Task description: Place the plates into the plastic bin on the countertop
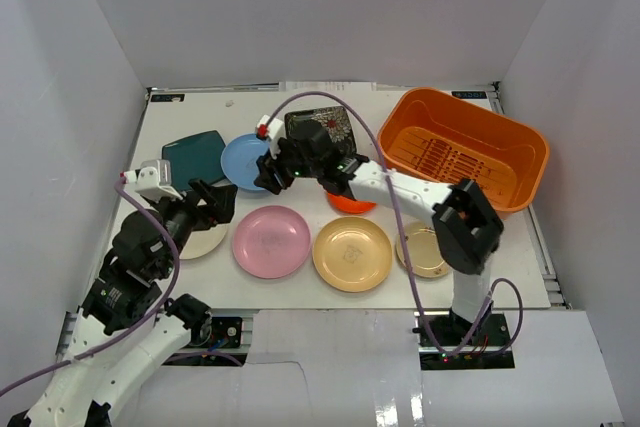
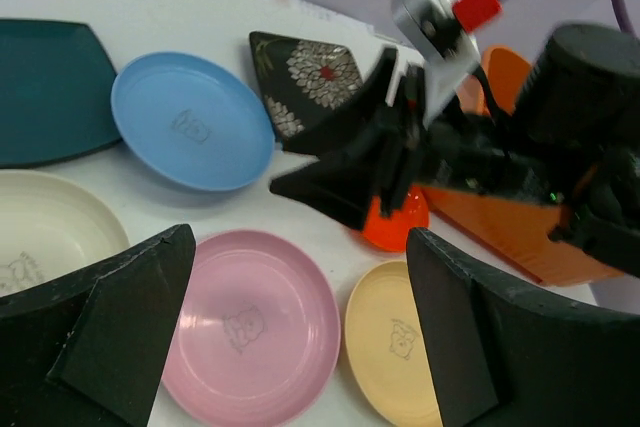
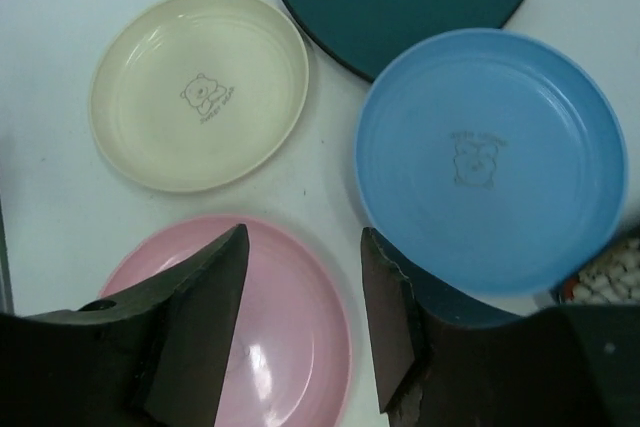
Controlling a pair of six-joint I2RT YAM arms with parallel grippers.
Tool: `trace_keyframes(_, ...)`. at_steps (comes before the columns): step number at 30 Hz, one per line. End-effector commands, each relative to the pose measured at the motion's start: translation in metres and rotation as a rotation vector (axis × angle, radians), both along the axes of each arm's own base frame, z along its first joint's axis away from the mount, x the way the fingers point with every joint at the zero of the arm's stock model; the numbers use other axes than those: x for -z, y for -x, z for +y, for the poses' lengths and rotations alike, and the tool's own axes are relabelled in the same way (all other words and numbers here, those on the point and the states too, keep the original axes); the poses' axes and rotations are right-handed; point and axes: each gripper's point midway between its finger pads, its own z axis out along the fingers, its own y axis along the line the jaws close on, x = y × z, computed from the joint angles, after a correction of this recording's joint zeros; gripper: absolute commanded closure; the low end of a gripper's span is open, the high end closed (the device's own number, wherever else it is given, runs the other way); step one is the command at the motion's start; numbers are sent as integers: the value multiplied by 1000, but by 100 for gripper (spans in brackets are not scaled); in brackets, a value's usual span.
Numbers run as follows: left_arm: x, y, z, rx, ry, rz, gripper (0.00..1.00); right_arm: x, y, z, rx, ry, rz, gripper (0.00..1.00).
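Observation:
Several plates lie on the white countertop (image 1: 300,292): teal square (image 1: 195,155), light blue (image 1: 245,160), black flowered (image 1: 320,125), cream (image 1: 205,241), pink (image 1: 271,241), tan-yellow (image 1: 352,253), beige (image 1: 424,250) and red-orange (image 1: 352,205), half hidden under the right arm. The orange plastic bin (image 1: 465,147) stands at the back right with nothing in it. My left gripper (image 2: 300,247) is wide open near the cream plate. My right gripper (image 3: 305,237) hangs open over the gap between the pink plate (image 3: 290,317) and the light blue plate (image 3: 490,157), holding nothing.
White wall panels close in the left, back and right sides. The right arm (image 1: 400,187) stretches leftward across the middle, over the red-orange plate. The two grippers hang close together near the pink plate. In the left wrist view, the right gripper (image 2: 340,162) is just ahead.

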Motion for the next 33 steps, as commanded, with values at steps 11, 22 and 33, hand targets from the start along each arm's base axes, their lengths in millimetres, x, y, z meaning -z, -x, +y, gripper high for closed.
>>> trace_keyframes(11, 24, 17, 15, -35, -14, 56, 4, 60, -34, 82, -139, 109, -20, 30)
trace_keyframes(22, 36, 16, 9, 1, -51, 52, 4, 115, -62, 95, -41, 158, -25, 41)
trace_keyframes(33, 25, 19, -2, 69, -39, 30, 11, 26, -40, 105, -54, -81, -126, 88)
